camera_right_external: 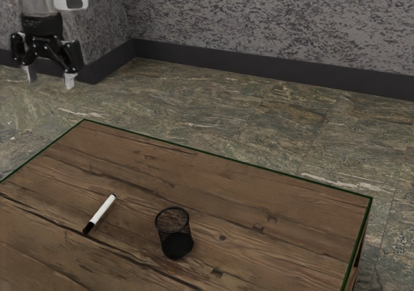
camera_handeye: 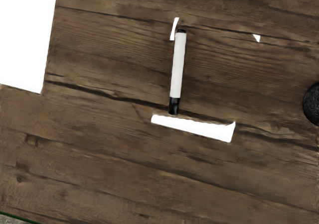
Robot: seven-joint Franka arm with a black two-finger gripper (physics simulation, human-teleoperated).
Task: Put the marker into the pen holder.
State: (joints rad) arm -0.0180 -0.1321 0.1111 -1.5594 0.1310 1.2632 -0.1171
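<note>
High at the exterior view's upper left, my gripper hangs well above the table's level, its two fingertips wide apart with nothing between them. The white marker with black ends lies flat on the wooden table, left of the pen holder in the exterior view. In the wrist view the marker lies near the middle. The black mesh pen holder stands upright beside the marker, some distance away. Part of the pen holder appears at the wrist view's edge.
The wooden table has a green-edged rim. Bright white patches show on the tabletop around the marker in the wrist view, with a larger white area farther off. A grey wall stands behind the stone floor.
</note>
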